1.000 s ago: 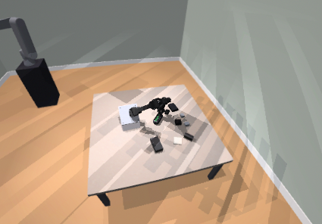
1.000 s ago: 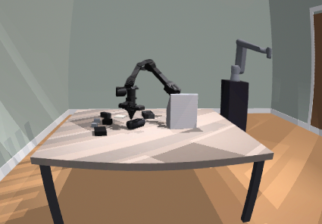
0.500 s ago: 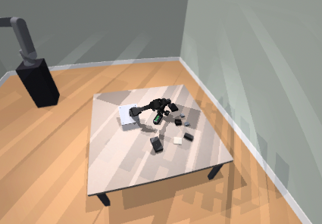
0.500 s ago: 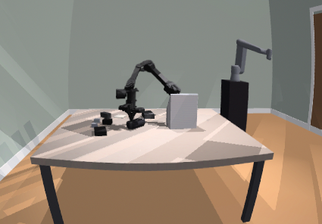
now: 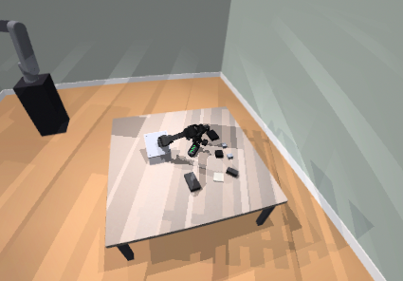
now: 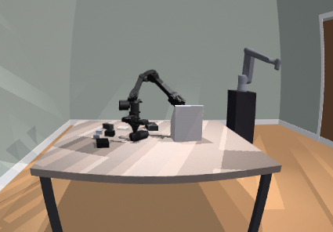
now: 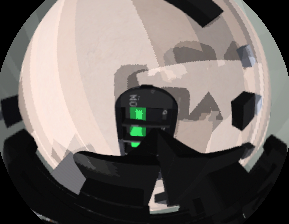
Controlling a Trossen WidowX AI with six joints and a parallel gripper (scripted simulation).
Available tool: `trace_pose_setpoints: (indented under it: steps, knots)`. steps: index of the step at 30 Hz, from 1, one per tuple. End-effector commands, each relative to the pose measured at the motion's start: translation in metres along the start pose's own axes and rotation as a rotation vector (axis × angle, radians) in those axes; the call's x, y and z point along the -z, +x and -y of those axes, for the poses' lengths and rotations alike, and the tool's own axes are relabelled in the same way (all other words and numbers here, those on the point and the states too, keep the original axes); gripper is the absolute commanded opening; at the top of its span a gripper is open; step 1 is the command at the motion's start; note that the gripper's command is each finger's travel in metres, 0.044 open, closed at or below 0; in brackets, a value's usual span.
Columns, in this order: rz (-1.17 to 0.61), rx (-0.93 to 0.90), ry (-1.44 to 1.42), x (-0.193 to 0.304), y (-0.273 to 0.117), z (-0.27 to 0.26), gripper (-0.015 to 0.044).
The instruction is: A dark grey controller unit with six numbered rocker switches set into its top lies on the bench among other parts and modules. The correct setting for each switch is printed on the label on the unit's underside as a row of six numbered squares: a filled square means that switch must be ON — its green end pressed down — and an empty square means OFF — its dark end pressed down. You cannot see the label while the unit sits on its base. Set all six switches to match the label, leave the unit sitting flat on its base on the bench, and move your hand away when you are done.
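Note:
The dark grey controller unit (image 5: 194, 152) (image 6: 139, 135) (image 7: 154, 98) lies on the bench in front of the arm, switch side up. In the wrist view its rounded end shows the printed word ON and a few rockers with green ends (image 7: 138, 114) showing. The other rockers are hidden behind the fingers, and the label underneath is out of sight. My gripper (image 6: 135, 130) (image 7: 155, 131) is shut and empty, pointing down with its tips low over the unit's switches. Whether the tips touch a rocker cannot be told.
A white box (image 5: 155, 145) (image 6: 188, 123) stands under the arm's base. A dark grey block (image 5: 192, 181), a cream square (image 5: 218, 177), black blocks (image 5: 232, 172) (image 5: 219, 154) (image 5: 212, 135) and small pale cubes (image 5: 229, 156) (image 5: 224, 145) lie around the unit on the table (image 5: 134, 204).

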State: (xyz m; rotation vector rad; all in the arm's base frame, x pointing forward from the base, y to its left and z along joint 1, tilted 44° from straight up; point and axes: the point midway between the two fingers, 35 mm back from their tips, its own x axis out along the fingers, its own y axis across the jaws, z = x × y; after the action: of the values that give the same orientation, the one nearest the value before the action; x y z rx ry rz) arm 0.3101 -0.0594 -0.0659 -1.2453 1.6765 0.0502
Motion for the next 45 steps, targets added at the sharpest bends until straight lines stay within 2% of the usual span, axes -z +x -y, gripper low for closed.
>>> trace_pose_setpoints:
  steps: [1, 4, 9, 23, 45]
  knots:
    - [-0.002, -0.001, -0.006, 0.0, 0.001, -0.001, 0.0]
    - [0.0, -0.001, -0.001, 0.0, -0.002, 0.0, 0.0]
    - [0.0, -0.002, -0.005, 0.0, -0.044, -0.001, 0.0]
    - [0.0, -0.002, -0.005, -0.02, -0.043, -0.002, 0.0]
    - [-0.001, -0.001, -0.005, -0.02, -0.008, -0.001, 0.0]
